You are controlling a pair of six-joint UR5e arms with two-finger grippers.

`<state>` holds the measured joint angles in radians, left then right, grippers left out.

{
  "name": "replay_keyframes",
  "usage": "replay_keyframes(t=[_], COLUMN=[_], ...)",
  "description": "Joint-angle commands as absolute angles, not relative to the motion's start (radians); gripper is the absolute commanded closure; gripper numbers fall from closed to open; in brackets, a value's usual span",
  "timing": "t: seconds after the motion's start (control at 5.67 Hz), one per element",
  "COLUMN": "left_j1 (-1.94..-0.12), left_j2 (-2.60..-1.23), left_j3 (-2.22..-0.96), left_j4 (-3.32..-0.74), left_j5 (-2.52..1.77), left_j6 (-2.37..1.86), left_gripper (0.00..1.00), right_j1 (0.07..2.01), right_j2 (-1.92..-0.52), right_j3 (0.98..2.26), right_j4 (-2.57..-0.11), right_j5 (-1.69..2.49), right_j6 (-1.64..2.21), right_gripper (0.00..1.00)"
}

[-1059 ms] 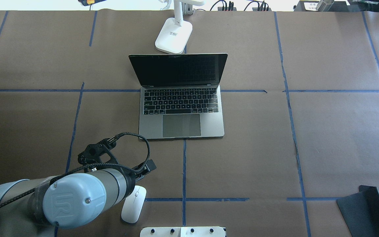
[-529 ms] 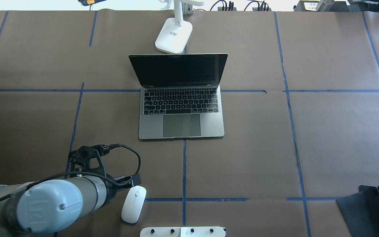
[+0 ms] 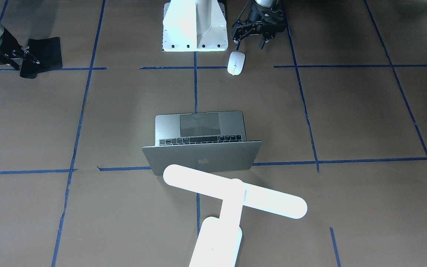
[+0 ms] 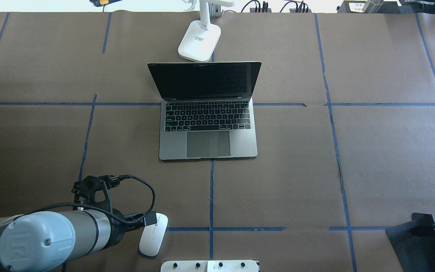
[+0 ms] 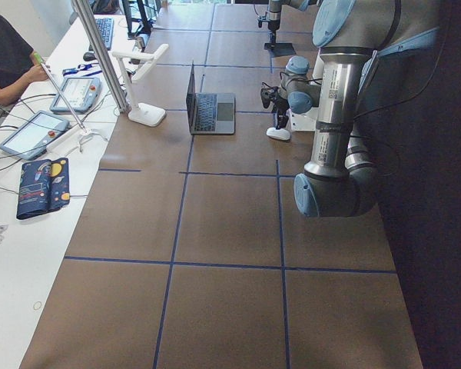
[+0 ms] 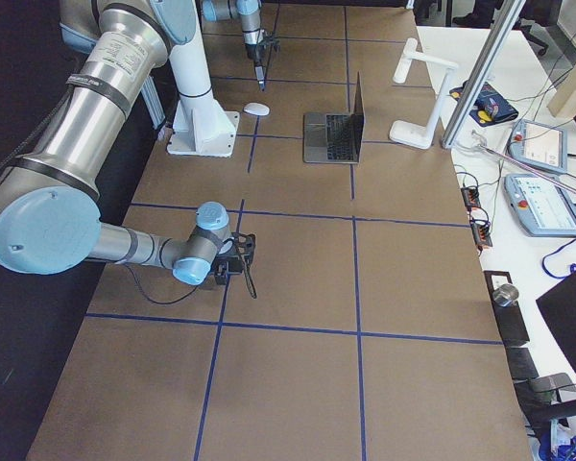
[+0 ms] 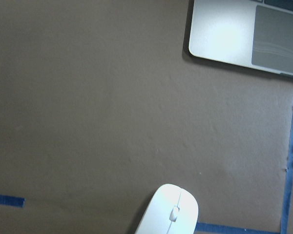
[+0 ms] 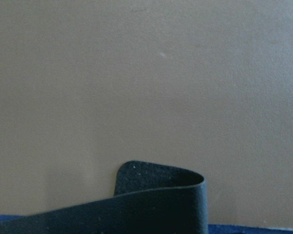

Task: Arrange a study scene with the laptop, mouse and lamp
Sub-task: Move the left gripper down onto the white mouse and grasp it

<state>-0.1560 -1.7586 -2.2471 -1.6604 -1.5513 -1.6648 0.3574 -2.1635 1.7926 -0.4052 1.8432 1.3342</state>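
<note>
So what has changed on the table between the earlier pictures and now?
The left gripper drew back toward the robot and leftward, holding nothing. The right gripper moved in over the black mat. The mouse, laptop and lamp stayed in place.

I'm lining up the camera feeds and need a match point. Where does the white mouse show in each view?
Front-facing: mouse top centre, below the white pedestal's corner.
Overhead: mouse at bottom, left of centre.
Exterior left: mouse upper right of centre.
Exterior right: mouse upper left of centre.
Left wrist: mouse at bottom edge, cut off.
Right wrist: not in it.
Shared landmark, except right wrist: the laptop, trackpad side towards the mouse.
</note>
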Motion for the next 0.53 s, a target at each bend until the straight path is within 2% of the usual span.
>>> replay_keyframes(t=[0.0, 0.35], left_j1=[-0.152, -0.152], left_j2=[-1.766, -1.764], left_j3=[-2.246, -2.246], left_j4=[-1.66, -1.657], left_j5=[-1.555, -1.554], left_j6=[-1.669, -1.669], left_gripper=[0.0, 0.0], right_j1=[0.354, 0.356], right_j2=[-2.174, -2.192], right_j3=[1.793, 1.792], right_j4=[-0.384, -0.339], right_j5=[1.838, 1.838], right_j6=[1.342, 1.357], right_gripper=[0.99, 1.0])
